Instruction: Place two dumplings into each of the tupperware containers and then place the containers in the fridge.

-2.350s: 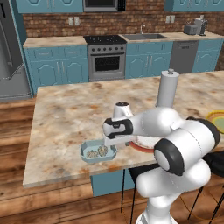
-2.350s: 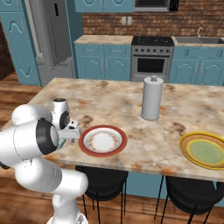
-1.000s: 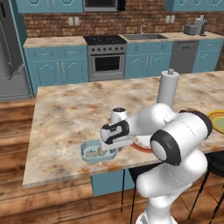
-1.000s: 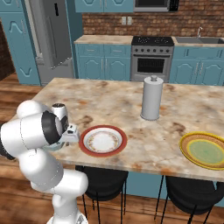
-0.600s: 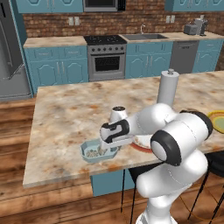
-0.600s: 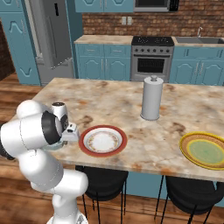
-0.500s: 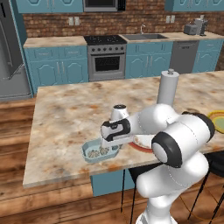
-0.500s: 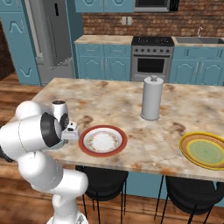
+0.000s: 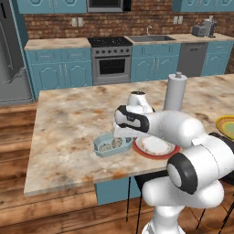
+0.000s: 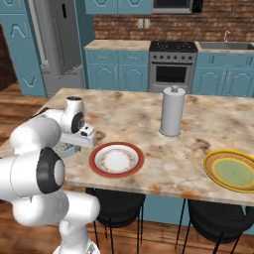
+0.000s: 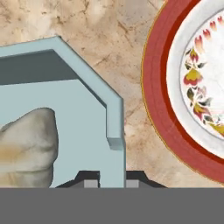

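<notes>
the pale blue clipped-corner tupperware container sits near the front edge of the marbled stone surface, just beside the red-rimmed round plate. the gripper is pinched narrow on the container's side wall, likely for carrying to the grey steel fridge. lumpy beige dumplings are loaded inside.

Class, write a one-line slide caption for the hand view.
Gripper shut on the rim of the pale blue tupperware container, a dumpling inside, beside the red-rimmed plate.
</notes>
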Available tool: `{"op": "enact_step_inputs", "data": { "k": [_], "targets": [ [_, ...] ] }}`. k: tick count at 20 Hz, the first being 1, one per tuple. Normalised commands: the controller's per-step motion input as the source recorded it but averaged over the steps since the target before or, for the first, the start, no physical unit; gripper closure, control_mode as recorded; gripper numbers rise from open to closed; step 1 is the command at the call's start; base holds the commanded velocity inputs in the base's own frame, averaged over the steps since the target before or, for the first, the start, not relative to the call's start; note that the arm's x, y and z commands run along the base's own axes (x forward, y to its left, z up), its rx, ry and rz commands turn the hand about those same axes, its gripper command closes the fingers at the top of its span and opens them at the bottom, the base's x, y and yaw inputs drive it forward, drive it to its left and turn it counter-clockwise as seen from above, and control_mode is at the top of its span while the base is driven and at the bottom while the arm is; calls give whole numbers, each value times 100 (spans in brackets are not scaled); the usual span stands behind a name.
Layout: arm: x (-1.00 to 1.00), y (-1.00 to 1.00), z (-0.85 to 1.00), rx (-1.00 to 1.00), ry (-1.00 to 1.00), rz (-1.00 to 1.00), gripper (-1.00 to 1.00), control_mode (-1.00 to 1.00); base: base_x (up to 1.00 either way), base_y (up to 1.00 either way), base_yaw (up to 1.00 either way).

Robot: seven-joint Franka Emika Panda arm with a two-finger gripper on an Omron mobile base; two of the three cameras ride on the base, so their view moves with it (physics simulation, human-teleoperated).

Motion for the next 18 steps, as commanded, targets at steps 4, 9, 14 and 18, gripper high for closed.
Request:
{"op": "enact_step_inputs", "data": {
  "k": [4, 9, 14, 18],
  "targets": [
    [-27, -25, 71, 5, 2, -39, 100, -100, 0, 0, 0],
    [-43, -9, 49, 0, 0, -45, 100, -100, 0, 0, 0],
    [-38, -9, 49, 0, 1, -49, 100, -100, 0, 0, 0],
    [-44, -38, 14, 0, 1, -44, 100, -100, 0, 0, 0]
  ]
}}
